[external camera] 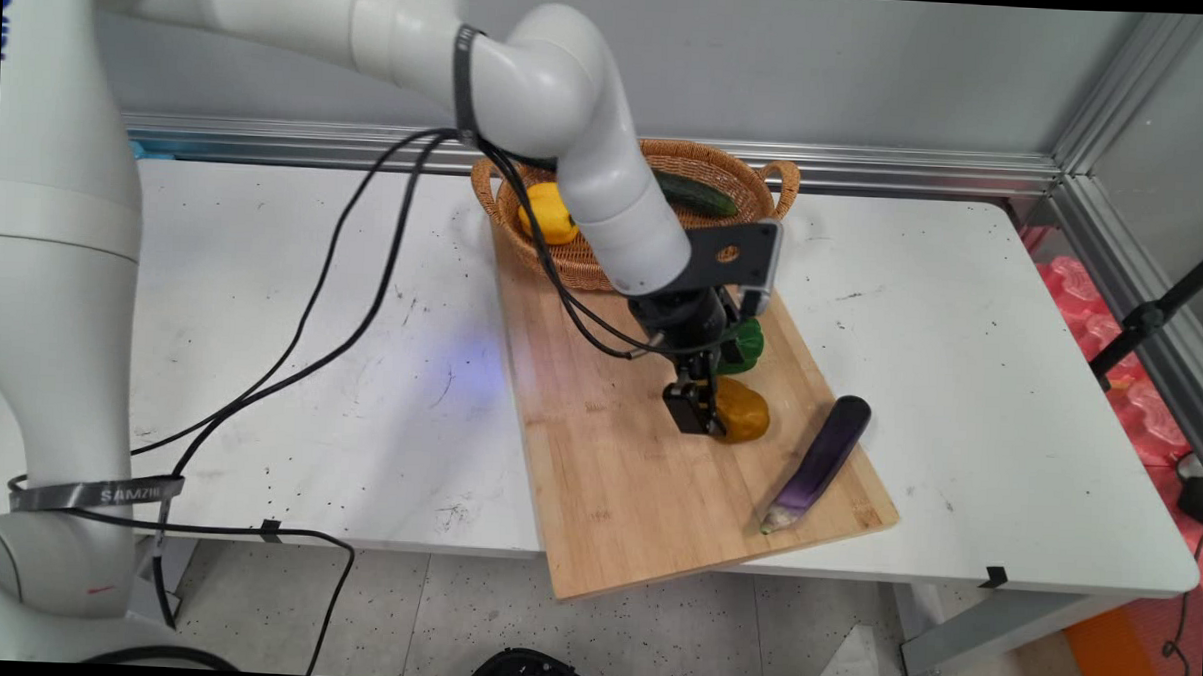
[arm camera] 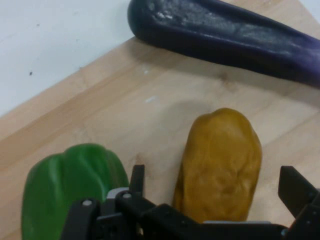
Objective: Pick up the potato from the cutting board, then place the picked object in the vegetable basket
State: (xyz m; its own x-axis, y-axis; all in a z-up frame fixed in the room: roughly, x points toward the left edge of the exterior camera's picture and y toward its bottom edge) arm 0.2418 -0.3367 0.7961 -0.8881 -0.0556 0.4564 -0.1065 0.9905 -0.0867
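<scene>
board: wooden cutting board (external camera: 618, 449) is nearest the camera, near corner hanging off the table's front edge, far end running up to the basket
gripper: black two-finger gripper (external camera: 697, 413) down low over the board, fingers spread apart, nothing clamped; the hand view (arm camera: 215, 200) shows one finger (arm camera: 137, 180) on each side of the potato with a gap at both
potato: brownish-yellow potato (external camera: 741, 411) (arm camera: 220, 162) lying on the board between the open fingers, near the board's middle right
green pepper: green bell pepper (external camera: 743, 345) (arm camera: 70, 187) on the board just beside the potato, on its far side in the main view, partly hidden behind the hand
eggplant: dark purple eggplant (external camera: 822, 461) (arm camera: 225, 35) lying on the board near its right edge, cut stem end toward the camera, close to the potato but apart from it
basket: wicker basket (external camera: 757, 183) at the board's far end by the wall
in basket: yellow pepper (external camera: 549, 213) on the left, cucumber (external camera: 697, 194) on the right
table: white table (external camera: 960, 391) under everything
cables: black cables (external camera: 363, 300) hang from the arm across the table's left side
</scene>
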